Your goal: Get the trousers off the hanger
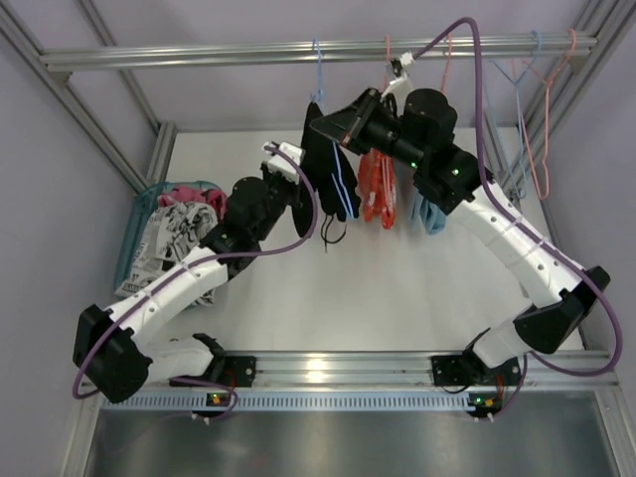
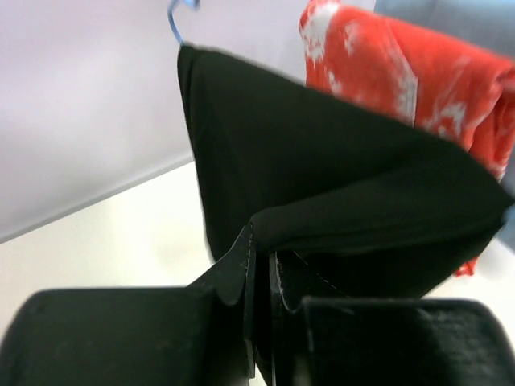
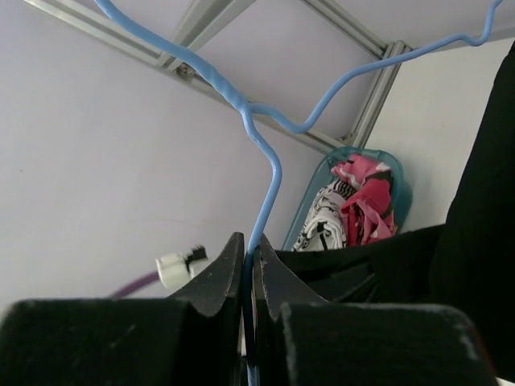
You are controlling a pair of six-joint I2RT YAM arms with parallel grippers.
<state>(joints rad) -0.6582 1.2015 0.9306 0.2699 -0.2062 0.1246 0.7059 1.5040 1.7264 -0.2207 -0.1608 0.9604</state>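
Pinching a fold of the black trousers [image 2: 322, 161] with my left hand [image 2: 261, 265], I judge them soft and light where they drape over the blue hanger [image 3: 269, 185]. My right hand [image 3: 249, 257] is clamped on that hanger's wire.

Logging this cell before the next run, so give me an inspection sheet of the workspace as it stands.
Surface: white table.
Job's things: black trousers on a blue hanger; orange-red trousers hang beside them.
Clutter: teal basket of clothes at left; light blue garment behind the right arm.
End effectors: left end effector shut on the black trousers; right end effector shut on the blue hanger.
Cables: purple cables loop along both arms.
Surroundings: aluminium frame; empty hangers at right.
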